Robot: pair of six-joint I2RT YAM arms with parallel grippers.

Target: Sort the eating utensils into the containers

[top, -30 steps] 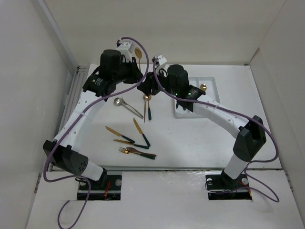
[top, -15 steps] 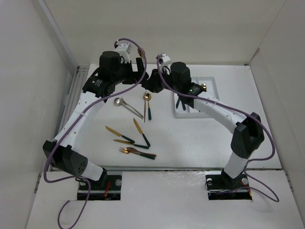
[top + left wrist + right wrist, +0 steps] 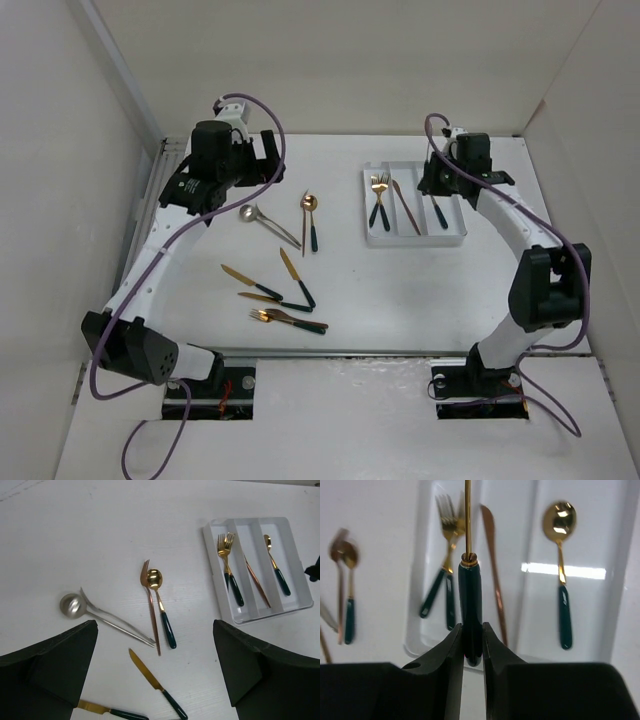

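Right claw [image 3: 471,628]: fingers pinched together on the green-handled utensil [image 3: 470,600], gripping low on the handle. The handle is glossy dark green, round and slightly tapered. Above it sits a gold collar, then a thin gold stem running out the top of frame. The head isn't visible, so I can't say fork, knife or spoon. It hangs above the tray [image 3: 590,610]. In my wrist view it lines up with the wall between the left and middle slots. Can't tell which slot it's actually over.

Tray: white glossy plastic, shallow, three long slots side by side.
- Left slot: forks [image 3: 445,540], two of them, gold heads, dark green handles, overlapping.
- Middle slot: copper knife [image 3: 492,565], all metal, slim.
- Right slot: gold spoon [image 3: 560,565], polished bowl, green handle.

Left claw [image 3: 154,625]: jaws wide apart, nothing between them, hovering over the table [image 3: 75,530] left of the tray. The surface is matte white.

Below it:
- silver spoon [image 3: 71,604] touching a second silver piece [image 3: 122,625], type unclear
- copper fork [image 3: 149,605] right beside a loose spoon [image 3: 162,610], gold bowl, green handle
- gold-bladed knife [image 3: 155,682], green handle, lower in frame

Top view shows more pieces toward the front edge: knives [image 3: 240,274] and loose forks [image 3: 288,318] lying together.
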